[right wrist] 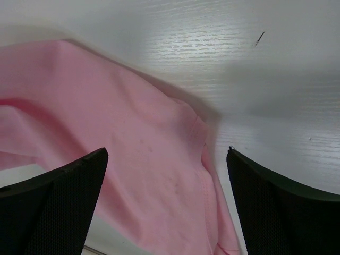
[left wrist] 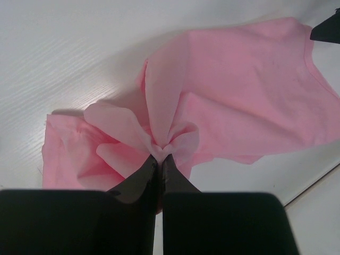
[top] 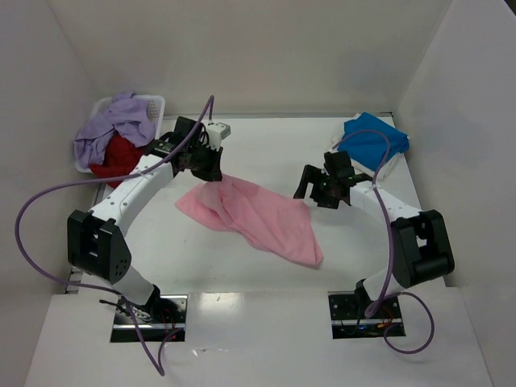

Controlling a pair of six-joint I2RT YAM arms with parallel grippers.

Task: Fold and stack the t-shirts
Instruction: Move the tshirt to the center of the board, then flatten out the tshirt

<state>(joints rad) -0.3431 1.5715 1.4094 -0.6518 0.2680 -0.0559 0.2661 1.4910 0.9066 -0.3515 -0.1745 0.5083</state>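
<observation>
Light falls bright, soft and even from overhead. The white counter [top: 266, 153] nearly washes out around the pink shirt [top: 254, 214], which throws only a faint shadow along its near edge. From my left pincer [left wrist: 161, 158] the shirt looks sharp, with a soft grey shadow left of its raised fold; the pincer itself is a black, featureless shape. From my right pincer [right wrist: 166, 154] the shirt's left part smears, while the counter grain beyond it stays crisp.

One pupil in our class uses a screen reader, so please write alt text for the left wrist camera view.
The left gripper, shut, pinches a bunched fold of the light pink t-shirt at the bottom centre of the view. The rest of the shirt spreads to the right over the white table.
</observation>
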